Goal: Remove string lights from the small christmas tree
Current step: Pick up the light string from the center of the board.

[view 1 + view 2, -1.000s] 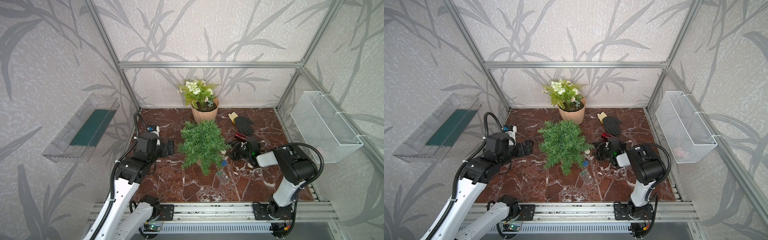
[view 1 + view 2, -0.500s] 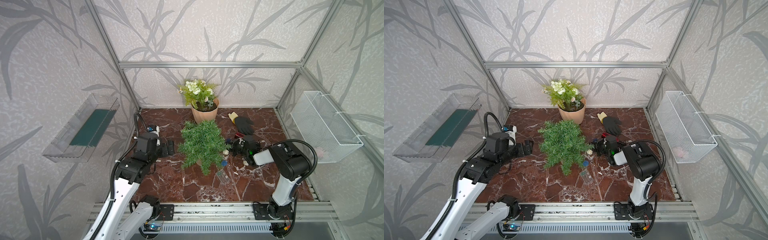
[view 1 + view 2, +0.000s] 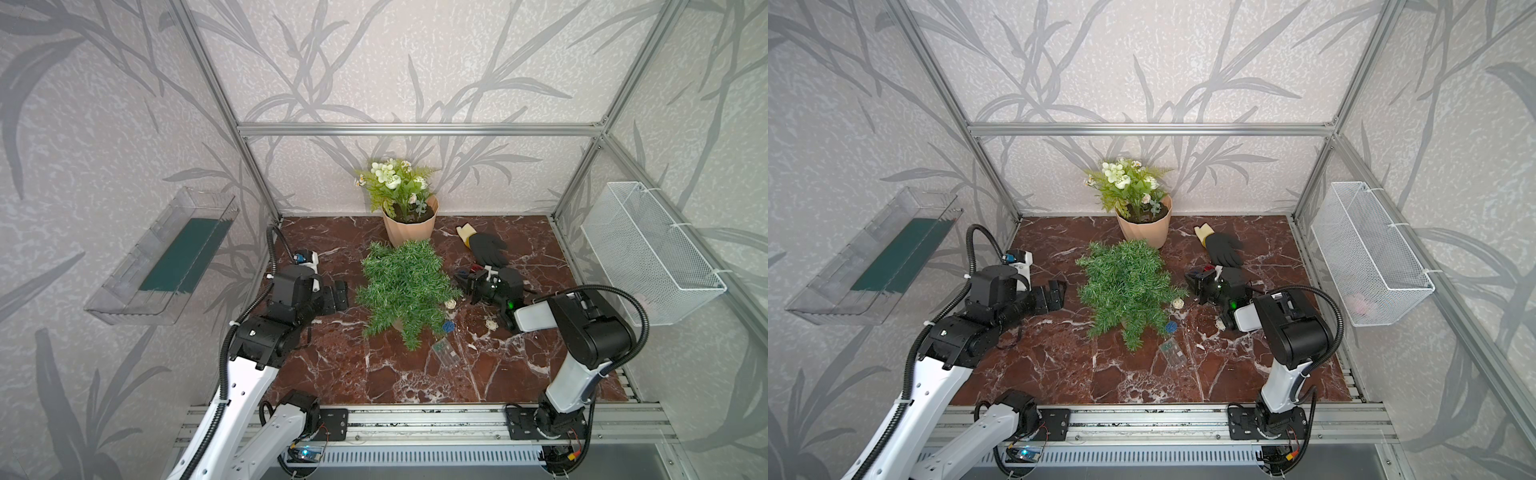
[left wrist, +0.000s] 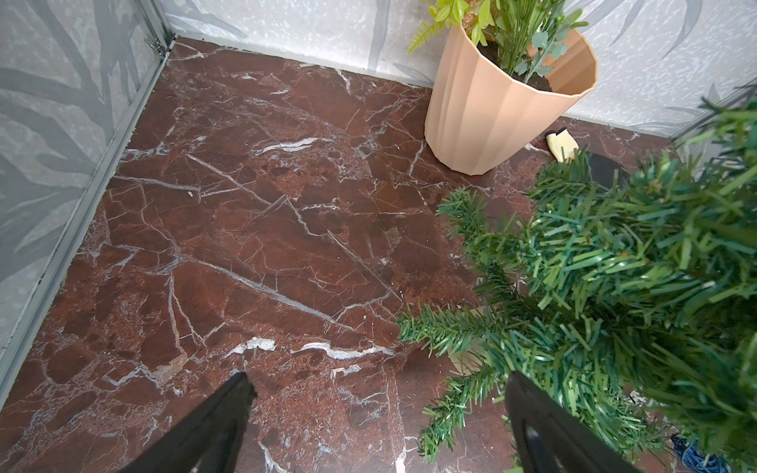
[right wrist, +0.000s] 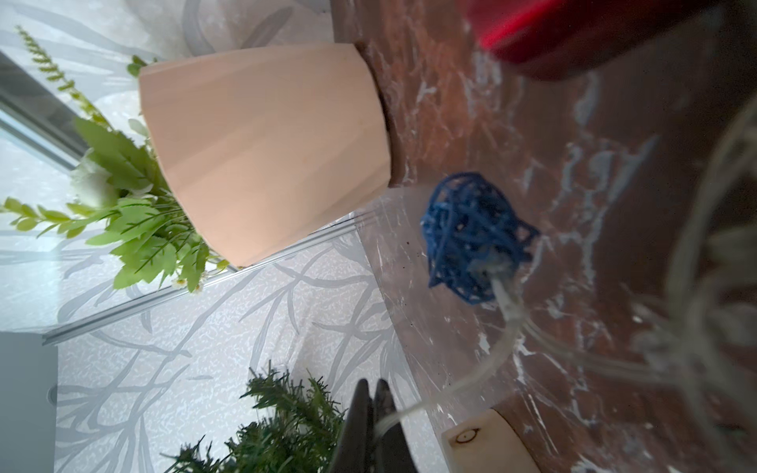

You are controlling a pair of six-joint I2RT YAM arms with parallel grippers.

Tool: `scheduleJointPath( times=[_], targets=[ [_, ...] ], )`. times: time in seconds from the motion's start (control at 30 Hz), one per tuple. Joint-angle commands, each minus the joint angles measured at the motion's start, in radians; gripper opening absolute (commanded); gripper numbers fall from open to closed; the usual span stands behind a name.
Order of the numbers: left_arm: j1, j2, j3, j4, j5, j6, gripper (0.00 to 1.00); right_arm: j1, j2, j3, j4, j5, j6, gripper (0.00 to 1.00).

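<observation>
Your left gripper [image 3: 336, 295] hovers just left of the small christmas tree [image 3: 405, 286], jaws spread wide. The string lights [image 3: 447, 326] spill from the tree's right side onto the marble table [image 3: 332, 374], with the battery box [image 3: 444, 352] nearer you. Your right gripper [image 5: 370, 393] has its jaws pressed together, pinching their pale wire [image 5: 509, 315]

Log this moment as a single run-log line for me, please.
right gripper: shut on string lights | left gripper: open, beside small christmas tree
</observation>
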Motion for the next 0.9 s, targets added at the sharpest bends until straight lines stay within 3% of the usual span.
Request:
scheduleJointPath(
  times=[0.0,0.33,0.87],
  targets=[
    [0.006,-0.011,-0.007,-0.018,-0.025,0.000,0.97,-0.015,-0.087,0.042,-0.033,-0.033,-0.061,0.00],
    [0.006,-0.008,-0.018,-0.009,-0.018,-0.003,0.97,-0.046,-0.304,0.160,-0.385,-0.062,-0.267,0.00],
    [0.006,-0.019,-0.022,-0.014,-0.019,-0.006,0.97,-0.047,-0.504,0.281,-0.687,-0.064,-0.488,0.00]
  ],
)
